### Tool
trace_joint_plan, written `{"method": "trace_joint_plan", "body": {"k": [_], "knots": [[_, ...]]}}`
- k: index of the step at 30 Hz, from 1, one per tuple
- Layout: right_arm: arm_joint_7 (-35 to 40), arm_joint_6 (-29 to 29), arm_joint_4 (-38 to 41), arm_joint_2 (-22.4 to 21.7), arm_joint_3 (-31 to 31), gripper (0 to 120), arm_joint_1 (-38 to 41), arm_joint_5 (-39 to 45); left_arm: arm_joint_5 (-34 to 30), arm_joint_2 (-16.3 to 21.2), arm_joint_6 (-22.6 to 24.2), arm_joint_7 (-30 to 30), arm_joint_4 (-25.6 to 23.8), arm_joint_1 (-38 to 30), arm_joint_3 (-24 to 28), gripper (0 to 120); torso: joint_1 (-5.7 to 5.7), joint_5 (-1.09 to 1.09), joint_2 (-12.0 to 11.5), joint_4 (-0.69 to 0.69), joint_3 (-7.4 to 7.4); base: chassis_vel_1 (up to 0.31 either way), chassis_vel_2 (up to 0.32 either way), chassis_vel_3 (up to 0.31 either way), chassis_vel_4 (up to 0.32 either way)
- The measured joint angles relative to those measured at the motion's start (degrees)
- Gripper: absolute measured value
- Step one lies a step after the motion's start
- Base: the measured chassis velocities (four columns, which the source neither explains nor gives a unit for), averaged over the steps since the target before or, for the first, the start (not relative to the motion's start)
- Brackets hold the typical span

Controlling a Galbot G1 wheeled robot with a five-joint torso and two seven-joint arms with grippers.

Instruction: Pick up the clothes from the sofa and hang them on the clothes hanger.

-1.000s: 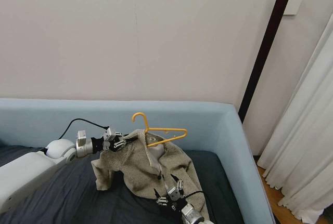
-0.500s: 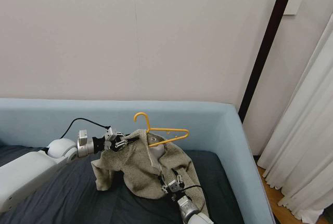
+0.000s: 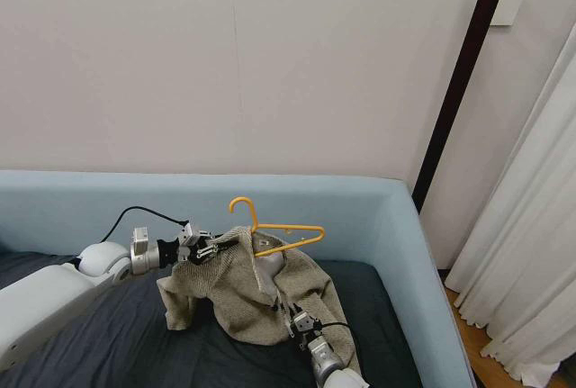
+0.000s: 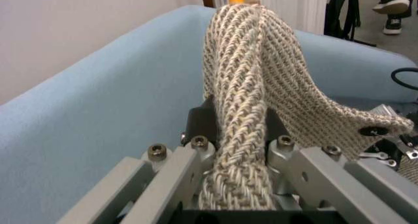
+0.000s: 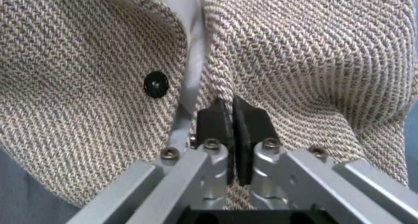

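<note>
**Knit jacket on hanger, held at the shoulder**

Left arm enters low from the left, forearm near level. Left end effector is clenched on a bunched shoulder fold of the beige jacket, above the sofa seat. Yellow hanger sits in the collar, hook up. Right end effector comes from below with its fingers pressed together at the jacket's front edge; whether they pinch cloth is not discernible. Sofa back is close behind, with open room above and a black post well to the right.

We see a beige knitted cardigan with a black button, draped unevenly over an orange hanger. It hangs bunched over the dark seat of the light-blue sofa.
</note>
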Motion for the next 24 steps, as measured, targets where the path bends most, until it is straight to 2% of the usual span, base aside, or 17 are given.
{"method": "trace_joint_plan", "body": {"k": [11,18,20,24], "knots": [[0.2,0.9,3.3,-1.7,2.5,0,-0.9,1.8,0.6,1.3,-0.9,0.2,-0.7,2.0,-2.4,9,0.00,0.01,0.0,0.00,0.00,0.000,0.000,0.000,0.000],[0.0,0.6,8.9,-5.9,6.7,0,-1.1,6.7,2.8,2.7,-2.5,1.1,-1.5,2.7,-3.4,9,0.00,0.01,0.0,0.00,0.00,0.000,0.000,0.000,0.000],[-0.3,-0.1,11.7,-7.8,8.8,0,-1.1,9.0,5.2,3.0,-4.1,1.7,-1.5,2.7,-3.7,9,0.00,0.01,0.0,0.00,0.00,0.000,0.000,0.000,0.000],[-0.7,-0.5,13.3,-9.0,10.1,0,-0.9,10.3,6.3,3.3,-4.9,2.1,-1.4,2.7,-3.8,9,0.00,0.01,0.0,0.00,0.00,0.000,0.000,0.000,0.000]]}}
